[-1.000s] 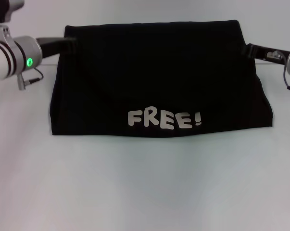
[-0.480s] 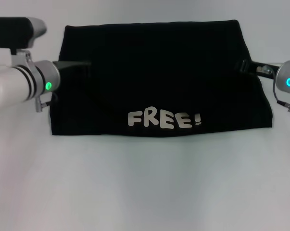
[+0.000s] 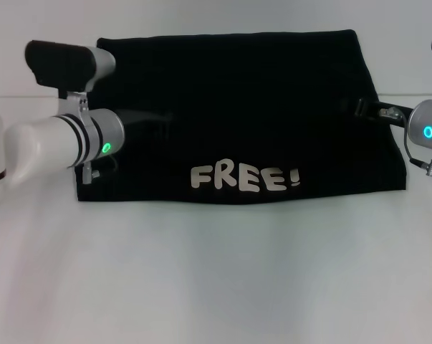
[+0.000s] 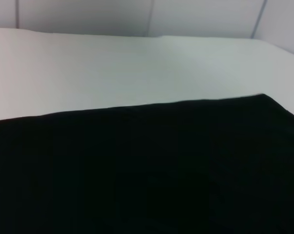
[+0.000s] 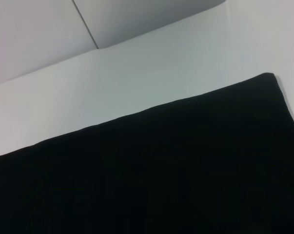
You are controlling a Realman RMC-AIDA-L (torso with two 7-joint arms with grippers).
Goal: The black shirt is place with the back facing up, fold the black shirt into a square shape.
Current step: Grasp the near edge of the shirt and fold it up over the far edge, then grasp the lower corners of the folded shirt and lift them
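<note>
Folding looks to be midway: the shirt lies on the white table as a wide band, broader than it is deep, its near edge running straight across the middle of the head view and its far edge near the table's back. It is not yet a square, so I judge the side-to-side folds are what remains.

The left gripper reaches in over the shirt's left part, dark against dark cloth; whether its fingers are spread or closed, or hold any fabric, I cannot tell. The right gripper sits at the shirt's right edge, and it is slightly open and opening further, though any hold on the cloth is likewise beyond telling. Both wrist views show only black fabric with bare table beyond it, and no fingers.

The next move, as I judge it, calls for each claw to catch a side edge cleanly, taking all layers together, and carry it inward over the middle without dragging the band askew or rumpling the layers beneath.

Pale block letters near the shirt's near edge read "FREE!". No other writing or brand shows.
</note>
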